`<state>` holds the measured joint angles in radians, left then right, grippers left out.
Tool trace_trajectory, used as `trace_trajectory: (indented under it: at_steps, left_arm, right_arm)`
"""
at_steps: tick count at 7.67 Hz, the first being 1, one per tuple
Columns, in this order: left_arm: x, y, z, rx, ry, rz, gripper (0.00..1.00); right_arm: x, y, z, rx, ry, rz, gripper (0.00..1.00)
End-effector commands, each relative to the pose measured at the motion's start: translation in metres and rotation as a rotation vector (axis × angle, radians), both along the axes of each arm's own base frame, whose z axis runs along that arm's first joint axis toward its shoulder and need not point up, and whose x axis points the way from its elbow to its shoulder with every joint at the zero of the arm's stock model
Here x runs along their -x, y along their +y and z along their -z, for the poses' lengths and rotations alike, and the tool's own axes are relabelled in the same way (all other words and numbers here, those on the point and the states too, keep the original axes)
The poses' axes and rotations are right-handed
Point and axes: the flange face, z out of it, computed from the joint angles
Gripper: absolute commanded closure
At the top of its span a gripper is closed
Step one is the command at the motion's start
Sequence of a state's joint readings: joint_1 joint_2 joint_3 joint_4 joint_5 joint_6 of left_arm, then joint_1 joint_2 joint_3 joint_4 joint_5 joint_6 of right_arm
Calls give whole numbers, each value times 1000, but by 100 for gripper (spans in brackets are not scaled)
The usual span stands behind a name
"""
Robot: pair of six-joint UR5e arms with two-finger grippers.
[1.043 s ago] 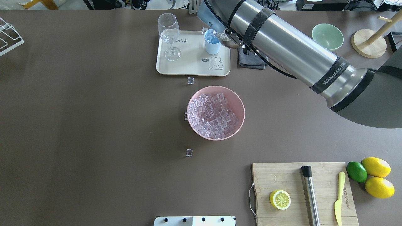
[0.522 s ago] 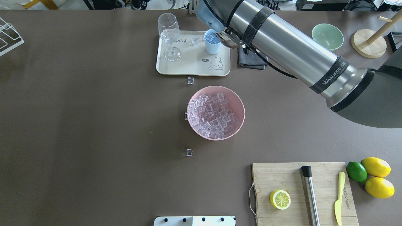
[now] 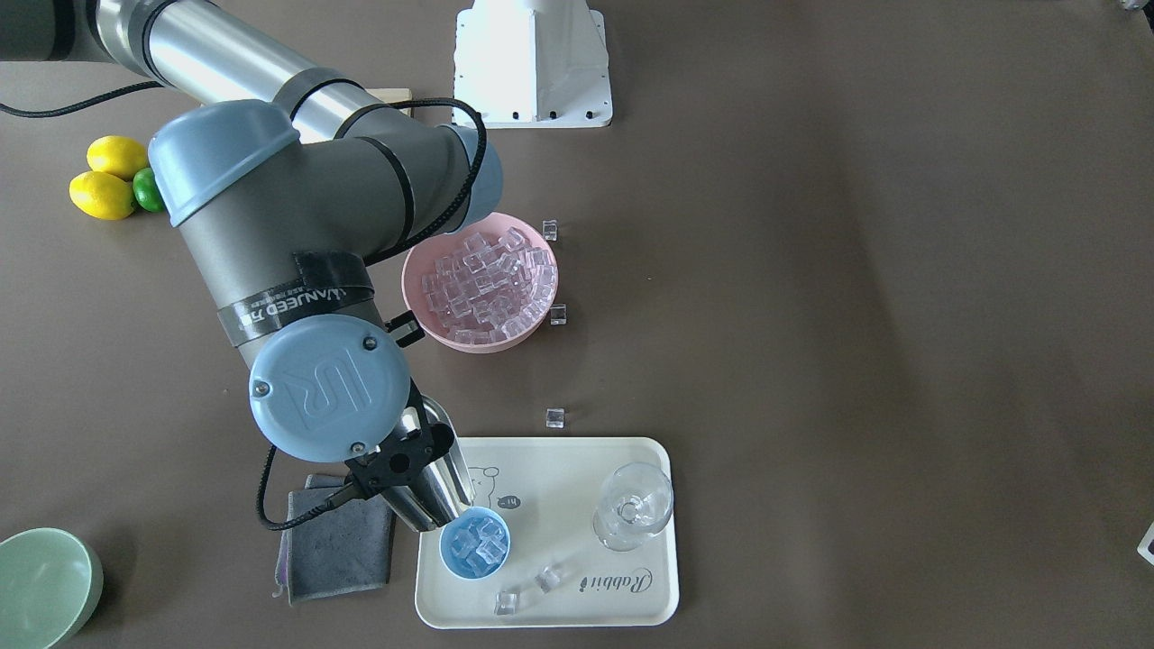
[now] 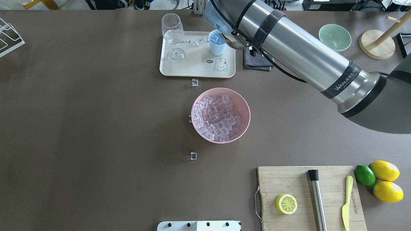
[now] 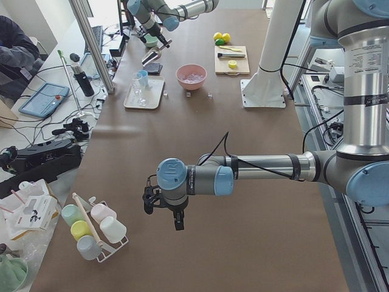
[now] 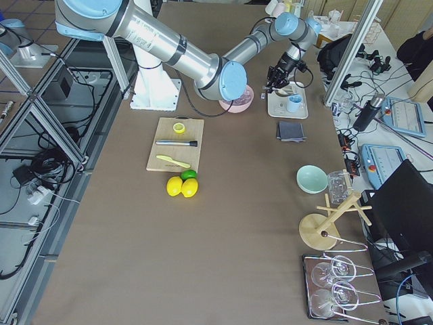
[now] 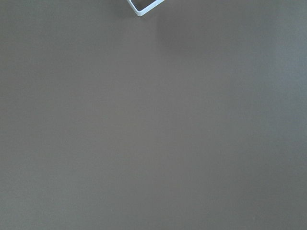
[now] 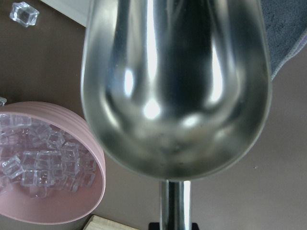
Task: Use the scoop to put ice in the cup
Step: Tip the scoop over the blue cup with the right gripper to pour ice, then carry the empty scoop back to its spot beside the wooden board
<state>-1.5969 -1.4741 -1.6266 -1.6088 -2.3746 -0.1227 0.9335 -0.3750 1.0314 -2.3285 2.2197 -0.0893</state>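
Observation:
The light-blue cup (image 4: 217,46) stands on the cream tray (image 4: 196,67) and holds a few clear ice cubes (image 3: 475,543). Two more cubes (image 3: 527,590) lie on the tray beside it. My right gripper (image 3: 397,467) is shut on the handle of the steel scoop (image 3: 439,491), whose tip is tilted down at the cup's rim. In the right wrist view the scoop's trough (image 8: 175,81) is empty. A pink bowl (image 4: 241,106) holds many ice cubes (image 4: 216,117). My left gripper (image 5: 161,204) hangs over bare table far off; I cannot tell whether it is open.
A stemmed glass (image 4: 173,37) stands on the tray. A grey cloth (image 4: 257,62) lies right of it, and a green bowl (image 4: 335,37) farther right. Loose cubes (image 4: 195,82) (image 4: 193,156) lie on the table. A cutting board (image 4: 298,183) carries a lemon half, steel cylinder and knife.
Ice fell from the scoop into the cup, and a cube that was in the air landed on the tray left of the cup. The right arm shifted slightly right.

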Motion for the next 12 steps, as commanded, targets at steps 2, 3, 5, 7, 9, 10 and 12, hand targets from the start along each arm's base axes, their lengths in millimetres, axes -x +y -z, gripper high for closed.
trace_trajectory:
  at_steps: [2, 3, 5, 7, 9, 10, 12]
  left_arm:
    - [0, 2, -3, 7, 2, -1, 1]
    - [0, 2, -4, 2, -1, -5, 1]
    - [0, 2, -6, 5, 0, -5, 1]
    - [0, 2, -7, 7, 0, -5, 1]
    - [0, 2, -6, 6, 2, -4, 1]
    - [0, 0, -4, 0, 2, -4, 1]
    - [0, 1, -4, 2, 2, -4, 1]
  right_arm:
    - [-133, 41, -17, -70, -63, -130, 100]
    - [-172, 79, -42, -79, -77, -211, 100]
    - [-233, 120, -85, -99, -67, -285, 100]
    - [-285, 144, -154, -108, -53, -350, 100]
    - [-297, 173, -226, -93, -50, -456, 100]
    - [-303, 189, -262, -53, -37, -476, 100]
    - [-305, 203, -307, 21, -29, -524, 100]
